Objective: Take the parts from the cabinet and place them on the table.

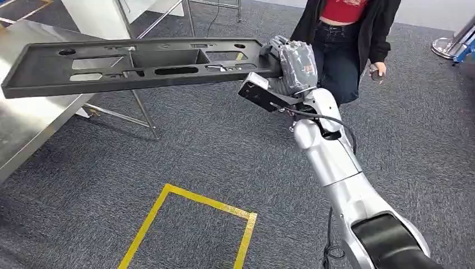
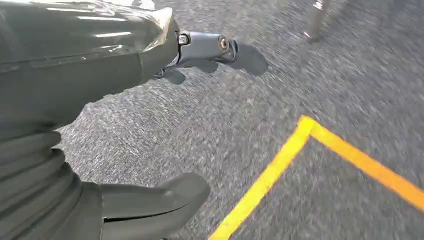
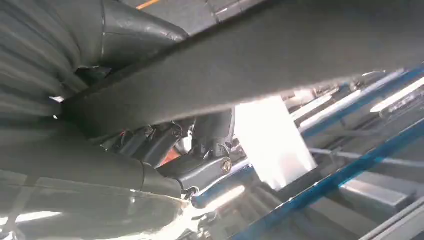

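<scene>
A: Head view?
B: Right hand (image 1: pixel 291 64) clamps the part (image 1: pixel 134 64) by its end; it reaches toward nine o'clock, over the table (image 1: pixel 22 129) edge. Carrying step; lowering flat comes next, I judge.
A: Left wrist?
B: Left hand (image 2: pixel 150 100), fingers apart, holding nothing, above carpet (image 2: pixel 310 70).
A: Right wrist?
B: The part's underside, fingers (image 3: pixel 200 170) curled beneath.

Steel table (image 1: pixel 25 120) at left, top bare; grey carpet floor (image 1: pixel 185 151) bears yellow tape outline (image 1: pixel 168 224).
</scene>
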